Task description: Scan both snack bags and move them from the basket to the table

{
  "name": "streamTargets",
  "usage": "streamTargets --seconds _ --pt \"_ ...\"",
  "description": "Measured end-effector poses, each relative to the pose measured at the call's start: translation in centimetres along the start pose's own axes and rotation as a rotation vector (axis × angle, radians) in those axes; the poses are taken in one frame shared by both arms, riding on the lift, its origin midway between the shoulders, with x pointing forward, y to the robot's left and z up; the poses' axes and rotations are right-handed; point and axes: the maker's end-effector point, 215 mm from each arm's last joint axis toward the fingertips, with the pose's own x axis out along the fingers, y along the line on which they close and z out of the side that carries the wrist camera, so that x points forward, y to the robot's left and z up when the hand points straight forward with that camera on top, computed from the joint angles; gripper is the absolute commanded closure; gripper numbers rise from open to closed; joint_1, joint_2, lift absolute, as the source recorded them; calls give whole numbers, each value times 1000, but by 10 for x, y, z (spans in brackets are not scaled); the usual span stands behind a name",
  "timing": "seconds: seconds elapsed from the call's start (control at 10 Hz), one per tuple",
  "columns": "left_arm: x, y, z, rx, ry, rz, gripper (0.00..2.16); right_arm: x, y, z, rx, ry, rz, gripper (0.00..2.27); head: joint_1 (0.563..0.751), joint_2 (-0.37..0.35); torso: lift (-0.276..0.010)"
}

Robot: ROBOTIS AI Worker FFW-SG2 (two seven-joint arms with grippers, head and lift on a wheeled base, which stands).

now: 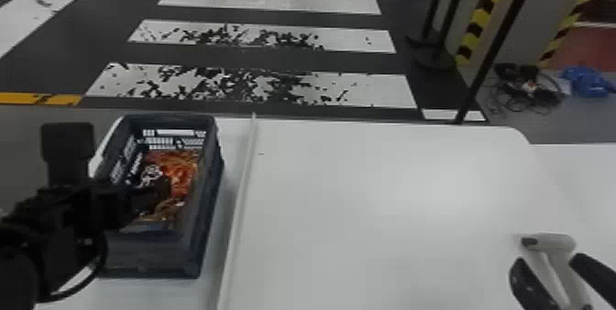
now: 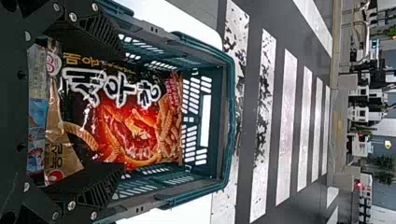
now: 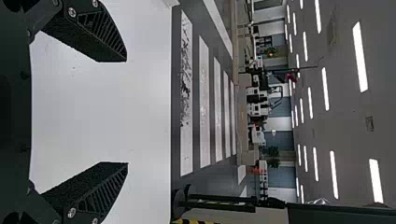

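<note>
Slotted blue-green plastic basket (image 1: 146, 256) holding a glossy black, orange and gold snack bag (image 2: 130, 126) between the left black gripper's (image 1: 153, 194) 2 spread fingers. Right black gripper (image 1: 548, 258): 2 fingers wide apart above the smooth white table (image 1: 366, 203), near a pale-grey handheld scanner (image 1: 552, 242).

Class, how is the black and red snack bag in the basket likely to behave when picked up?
The snack bag will probably flex, as uneven glints mark its wrapper. The crunchy snacks pictured on it suggest it is light for its size. That glossy surface may slip.
</note>
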Motion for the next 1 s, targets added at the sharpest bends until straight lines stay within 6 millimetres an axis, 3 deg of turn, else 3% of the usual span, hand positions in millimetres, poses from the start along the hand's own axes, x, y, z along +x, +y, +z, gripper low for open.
streamTargets --seconds 0.4,0.9,1.0 --pt "6 0 29 0 25 10 201 -1 -7 -6 -5 12 -2 134 695 -55 -98" --pt "18 3 1 11 266 -2 205 0 -13 -11 -3 12 -9 134 695 -61 -98" --pt "22 4 10 19 277 6 205 1 -14 -11 -2 9 -11 134 695 -60 -98"
